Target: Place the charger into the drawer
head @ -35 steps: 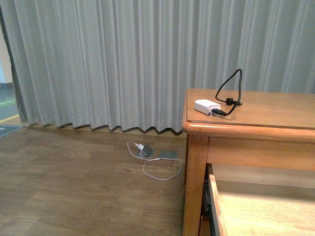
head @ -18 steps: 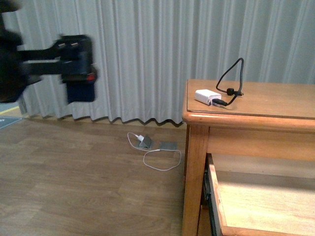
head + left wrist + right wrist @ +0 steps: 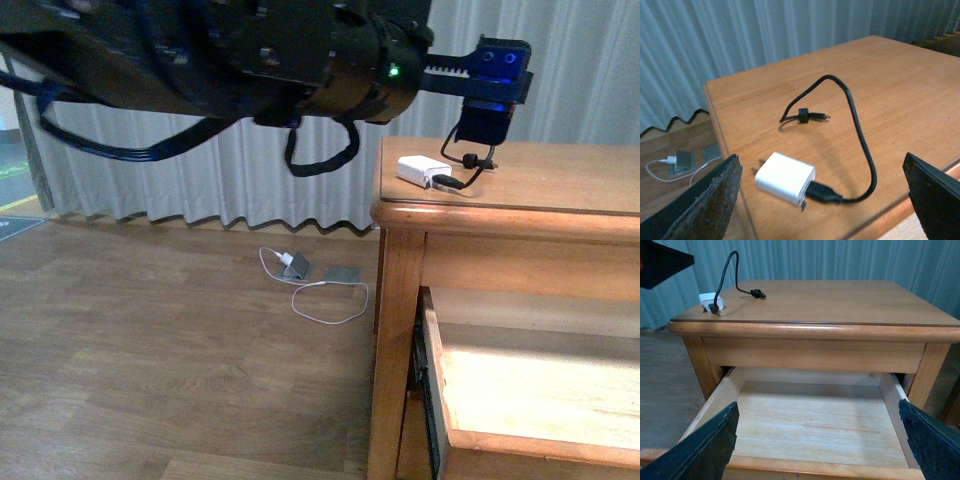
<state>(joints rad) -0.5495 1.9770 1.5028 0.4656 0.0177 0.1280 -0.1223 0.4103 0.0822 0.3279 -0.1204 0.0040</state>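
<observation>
The charger (image 3: 422, 170), a small white block with a black looping cable (image 3: 860, 135), lies near the left front corner of the dresser top (image 3: 560, 185). My left gripper (image 3: 484, 128) hovers open just above it. In the left wrist view the charger (image 3: 786, 178) sits between the spread fingers of the left gripper (image 3: 822, 202), untouched. The drawer (image 3: 432, 390) stands pulled open below the top, its light wood interior (image 3: 815, 425) bare. My right gripper (image 3: 816, 447) is open over the drawer's front edge. The charger also shows in the right wrist view (image 3: 710, 301).
A white plug with a thin white cable (image 3: 295, 270) and a grey plate (image 3: 343, 274) lie on the wood floor left of the dresser. A grey curtain (image 3: 200, 200) hangs behind. My left arm (image 3: 250, 50) spans the top of the front view.
My left arm has swung in from the far left across the view and its gripper now hangs over the charger on the dresser top. The charger has not moved.
</observation>
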